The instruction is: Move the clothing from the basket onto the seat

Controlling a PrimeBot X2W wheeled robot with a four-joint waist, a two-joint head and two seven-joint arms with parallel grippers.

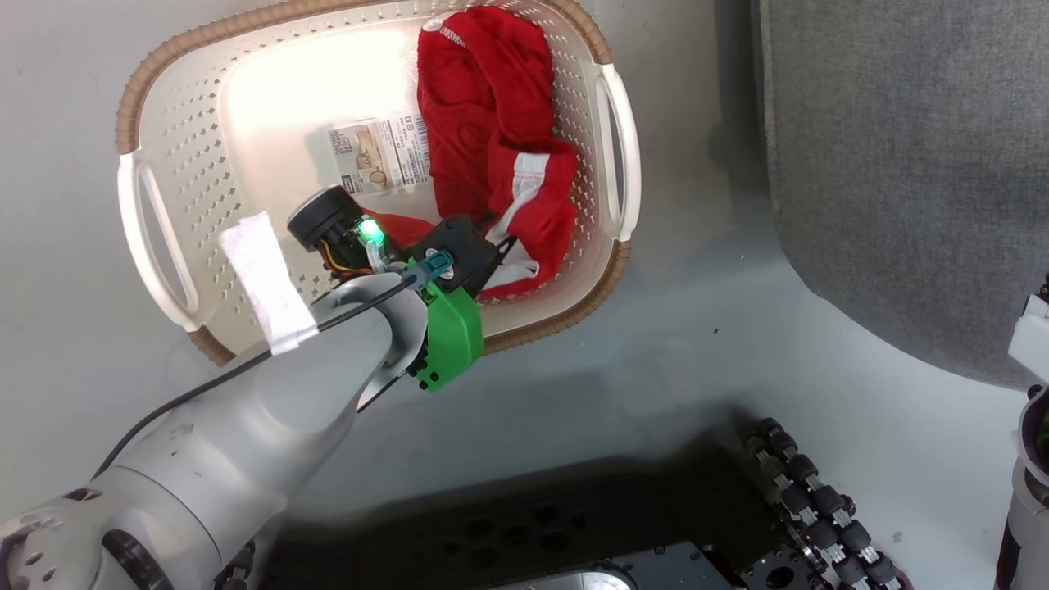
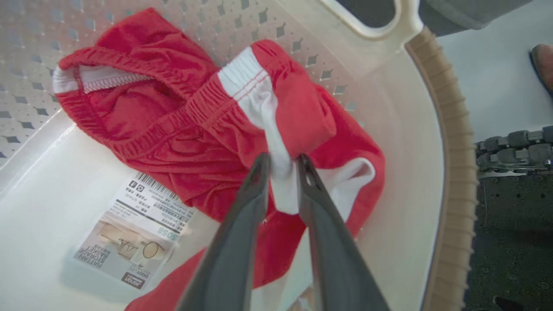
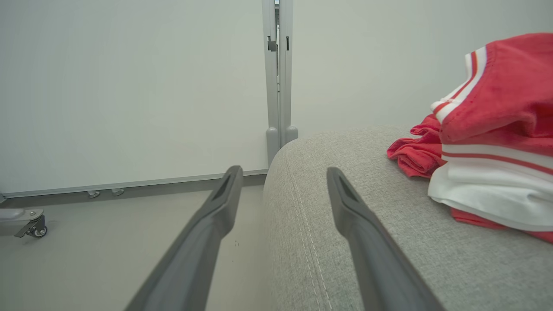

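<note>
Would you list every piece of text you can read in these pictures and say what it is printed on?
"RATTAN STORAGE BASKET": on the paper label inside the basket, upside down in the left wrist view.
Barcode digits, small print, green code and dark logo box on that label: too blurred to read.
The clothing: no text visible.

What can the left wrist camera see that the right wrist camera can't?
Left wrist view: the basket with its paper label and red shorts, and the left tool closing around their white stripe. Right wrist view: the grey seat, a red-and-white garment lying on it, a pale wall, and the right tool open, holding nothing. Both: red clothing with white trim, two dark fingers, and pale floor.
</note>
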